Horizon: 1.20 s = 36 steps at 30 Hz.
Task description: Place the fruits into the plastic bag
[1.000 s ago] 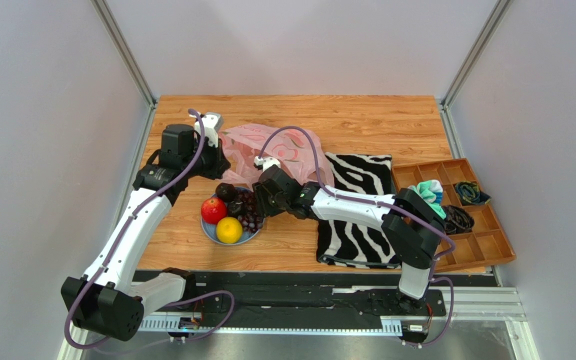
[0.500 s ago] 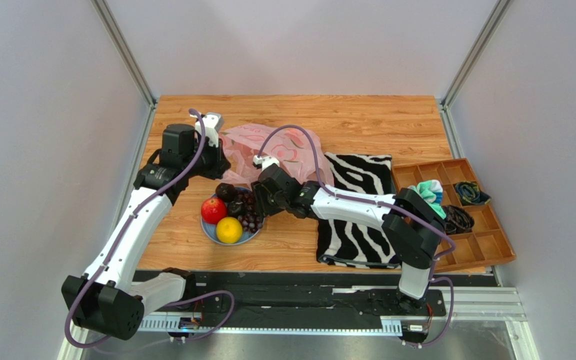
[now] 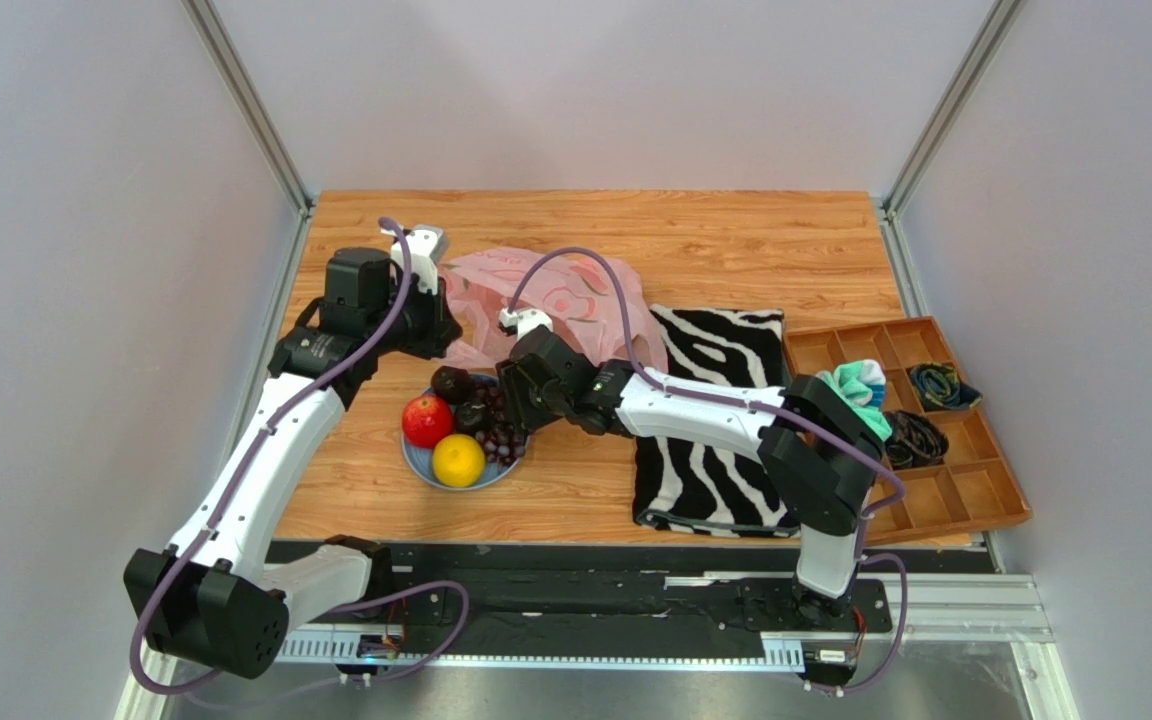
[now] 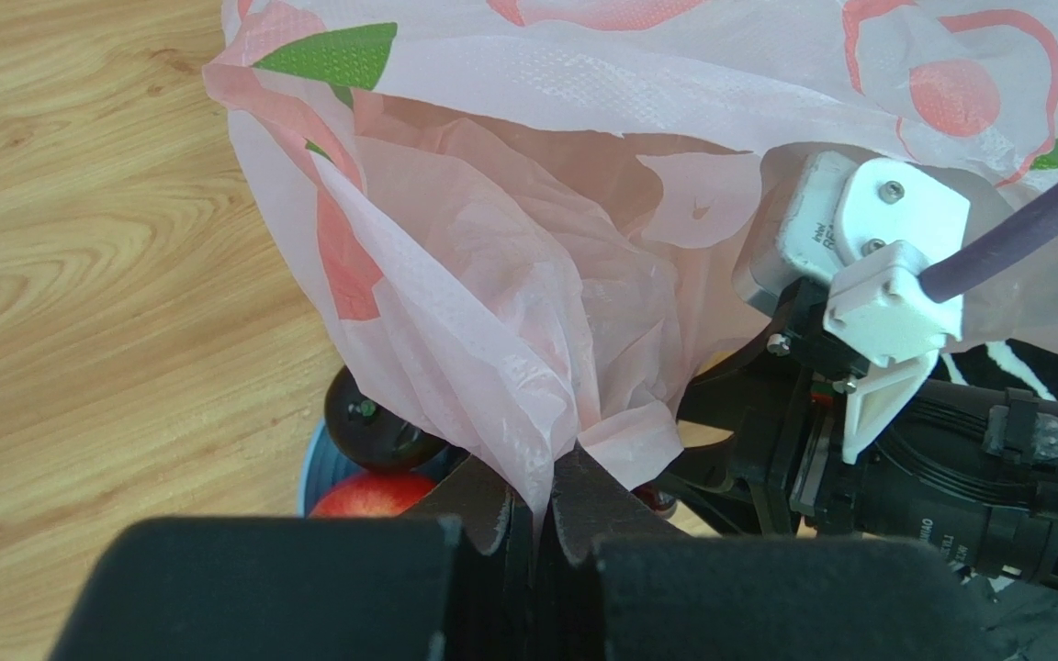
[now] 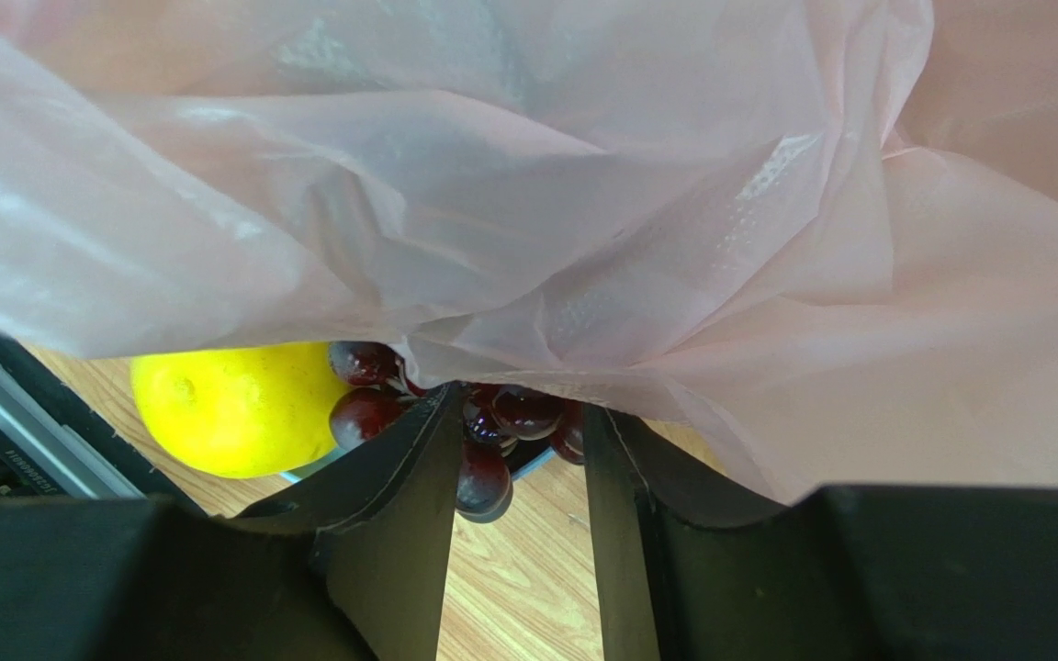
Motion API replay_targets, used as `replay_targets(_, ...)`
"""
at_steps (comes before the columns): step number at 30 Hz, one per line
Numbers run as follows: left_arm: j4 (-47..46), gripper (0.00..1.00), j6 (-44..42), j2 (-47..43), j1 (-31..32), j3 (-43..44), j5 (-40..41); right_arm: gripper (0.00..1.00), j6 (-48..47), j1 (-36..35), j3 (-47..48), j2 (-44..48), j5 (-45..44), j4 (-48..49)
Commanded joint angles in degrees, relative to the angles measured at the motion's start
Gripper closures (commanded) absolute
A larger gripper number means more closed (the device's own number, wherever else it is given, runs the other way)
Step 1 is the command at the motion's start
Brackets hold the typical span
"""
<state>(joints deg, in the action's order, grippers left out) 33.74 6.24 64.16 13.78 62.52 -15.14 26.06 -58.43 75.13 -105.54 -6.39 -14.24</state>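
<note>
From above, near-left on the desk: apple, citrus on blue plate, pink bag just beyond. In left wrist view, left claw pinched tight on bag film; best kept lifted, mouth open. In right wrist view, right claw part-open, around grapes, grip unclear; better slow, clear of film.

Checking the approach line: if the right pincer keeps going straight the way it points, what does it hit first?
Most likely the grape bunch, seen right between the fingers of the right pincer, with the plastic bag draped just above. Depth is unclear.
</note>
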Motion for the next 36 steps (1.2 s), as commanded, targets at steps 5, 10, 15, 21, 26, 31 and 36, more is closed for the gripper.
replay_targets(5,-0.16,1.00,0.26,0.09,-0.25,1.29,-1.21,0.60,-0.49,-0.45,2.03,-1.16,-0.20,0.44)
replay_targets(10,-0.16,1.00,0.18,0.00,-0.33,1.29,-1.12,0.67,-0.49,-0.36,2.30,-1.95,0.06,0.00)
replay_targets(15,-0.16,1.00,0.18,-0.09,-0.33,1.37,-1.21,0.73,-0.40,-0.36,1.51,-1.60,-0.02,0.79)
replay_targets(21,-0.16,1.00,0.26,-0.26,-0.25,1.29,-1.21,0.87,-0.75,-0.36,1.51,-0.73,0.24,0.97)
replay_targets(26,-0.16,1.00,0.26,-0.26,-0.33,1.29,-1.04,1.00,-1.19,-0.37,-0.06,1.38,1.03,1.75)
replay_targets(31,-0.16,1.00,0.26,-0.35,-0.33,1.29,-1.12,1.00,-1.10,-0.71,-4.99,7.70,1.30,7.47)
replay_targets(36,-0.07,1.00,0.26,-0.35,-0.33,1.29,-1.12,1.00,-1.45,-0.89,-7.02,11.40,-0.11,9.40)
